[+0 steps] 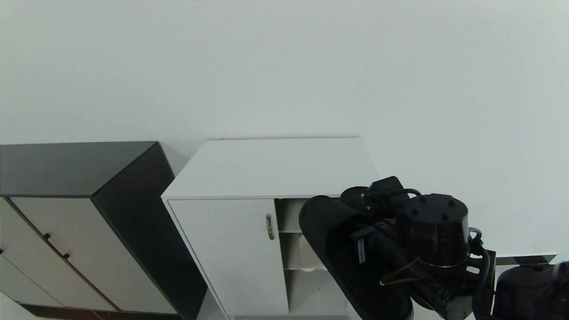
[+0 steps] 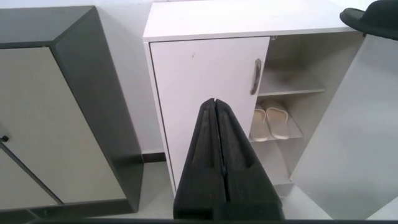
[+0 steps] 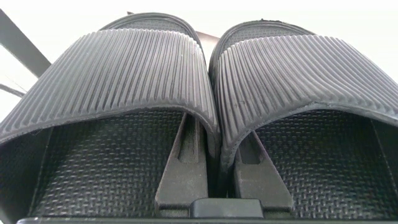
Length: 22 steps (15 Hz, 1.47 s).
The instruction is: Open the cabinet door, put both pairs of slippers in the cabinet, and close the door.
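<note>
The white cabinet (image 1: 266,169) is open on its right half. A pair of white slippers (image 2: 273,121) lies side by side on the middle shelf, beyond and below the right gripper (image 3: 217,143). That gripper has one finger inside each of the black slippers (image 3: 143,68) and pinches their inner walls together, holding the pair just before the opening. The left gripper (image 2: 215,106) is fully closed and empty, pointing at the closed left door (image 2: 202,93) near its handle (image 2: 255,76).

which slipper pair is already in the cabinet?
The white smooth pair of slippers, side by side on the white cabinet's lower shelf. The black ribbed rubber pair is clamped in the right gripper, outside it.
</note>
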Available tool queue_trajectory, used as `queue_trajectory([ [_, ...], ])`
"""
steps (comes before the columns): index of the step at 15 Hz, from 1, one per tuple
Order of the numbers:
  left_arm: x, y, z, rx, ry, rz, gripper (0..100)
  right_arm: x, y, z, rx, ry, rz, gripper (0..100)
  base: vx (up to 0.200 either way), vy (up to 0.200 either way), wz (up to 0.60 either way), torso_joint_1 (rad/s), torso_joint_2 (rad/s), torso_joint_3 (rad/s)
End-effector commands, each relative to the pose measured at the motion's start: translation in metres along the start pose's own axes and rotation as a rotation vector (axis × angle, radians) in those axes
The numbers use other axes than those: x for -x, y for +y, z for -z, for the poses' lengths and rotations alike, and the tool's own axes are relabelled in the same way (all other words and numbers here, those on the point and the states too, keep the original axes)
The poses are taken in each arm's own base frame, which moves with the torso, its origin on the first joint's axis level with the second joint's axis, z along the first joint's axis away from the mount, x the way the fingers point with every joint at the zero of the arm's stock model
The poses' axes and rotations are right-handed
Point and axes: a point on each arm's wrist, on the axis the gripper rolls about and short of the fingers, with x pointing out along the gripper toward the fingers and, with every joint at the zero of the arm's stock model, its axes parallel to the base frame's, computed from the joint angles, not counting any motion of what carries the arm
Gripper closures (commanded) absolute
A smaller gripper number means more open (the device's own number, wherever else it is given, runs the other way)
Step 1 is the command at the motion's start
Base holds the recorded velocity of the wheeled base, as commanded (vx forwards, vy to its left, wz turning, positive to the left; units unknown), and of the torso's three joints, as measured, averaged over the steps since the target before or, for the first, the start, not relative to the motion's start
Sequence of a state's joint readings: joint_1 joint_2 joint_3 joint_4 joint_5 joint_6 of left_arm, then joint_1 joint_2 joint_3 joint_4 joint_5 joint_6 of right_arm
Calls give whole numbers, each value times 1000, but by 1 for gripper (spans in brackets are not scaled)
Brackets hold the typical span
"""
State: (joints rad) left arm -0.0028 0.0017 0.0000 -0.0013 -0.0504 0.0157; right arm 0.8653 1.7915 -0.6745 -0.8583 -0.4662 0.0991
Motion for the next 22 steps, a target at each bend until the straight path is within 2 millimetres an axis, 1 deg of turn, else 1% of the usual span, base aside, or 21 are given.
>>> queue_trajectory([
  [1, 0, 0, 0, 0, 1, 1, 100, 2, 5, 0, -1, -6, -27, 100, 0, 0, 0, 0, 0, 0],
  [5, 0, 0, 0, -1, 1, 1, 100, 5, 9, 4, -2, -5, -55, 100, 0, 0, 0, -19, 36, 23],
  [7, 0, 0, 0, 0, 1, 1, 100, 8, 13, 3, -16, -16, -77, 100, 0, 0, 0, -156, 344, 195],
  [8, 0, 0, 0, 0, 1, 1, 100, 10, 15, 6, -11, -12, -89, 100, 0, 0, 0, -168, 388, 207],
  [22, 0, 0, 0, 0, 1, 1, 100, 7, 17, 15, 5, 18, -88, 100, 0, 0, 0, -214, 526, 313],
])
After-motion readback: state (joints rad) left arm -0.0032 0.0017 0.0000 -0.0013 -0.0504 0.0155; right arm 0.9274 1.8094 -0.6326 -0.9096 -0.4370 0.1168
